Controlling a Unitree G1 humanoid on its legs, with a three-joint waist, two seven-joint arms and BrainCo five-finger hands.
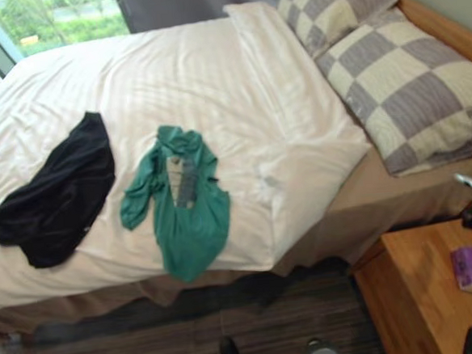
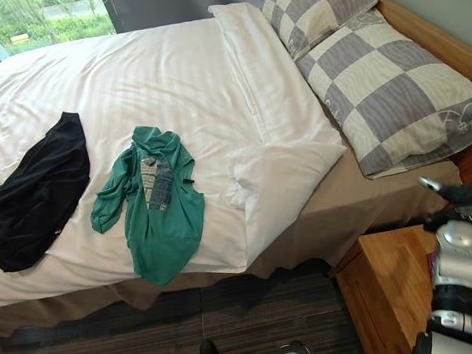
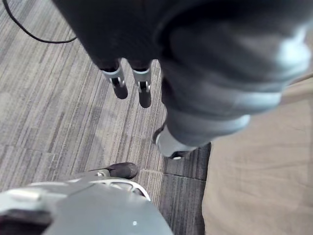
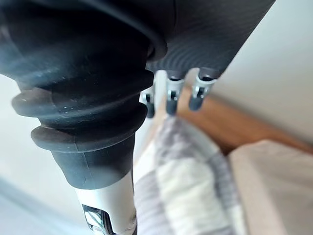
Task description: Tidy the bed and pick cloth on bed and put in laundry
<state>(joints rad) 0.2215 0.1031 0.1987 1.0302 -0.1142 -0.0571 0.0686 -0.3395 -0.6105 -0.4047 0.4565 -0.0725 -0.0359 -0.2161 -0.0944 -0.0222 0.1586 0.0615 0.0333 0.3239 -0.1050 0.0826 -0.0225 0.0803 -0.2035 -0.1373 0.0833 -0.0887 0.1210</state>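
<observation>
Left eye view: I'm looking down on the bed (image 1: 328, 219), its white duvet (image 1: 213, 81) rumpled and its near right corner folded back off the tan sheet. A green top (image 1: 181, 205) lies crumpled near the bed's closer long side, its hem at the duvet's rim. A black garment (image 1: 55, 194) lies apart to its left, also on the duvet. Two checked pillows (image 1: 408, 84) lean at the wooden headboard (image 1: 444, 25). A wooden nightstand (image 1: 414, 294) stands just beside the bed, with a small purple item (image 1: 466, 268) on it.

Right eye view: the right hand (image 2: 462, 196) is raised above the nightstand, fingers (image 2: 429, 184) spread and empty (well apart from both garments).

Left wrist view: the left hand (image 3: 143, 93) hangs over the striped carpet (image 3: 58, 98) beside the tan bed side, its fingers straight down, gripping nothing.

Right wrist view: I see the right hand's fingers straight, a checked pillow and the headboard past them.
</observation>
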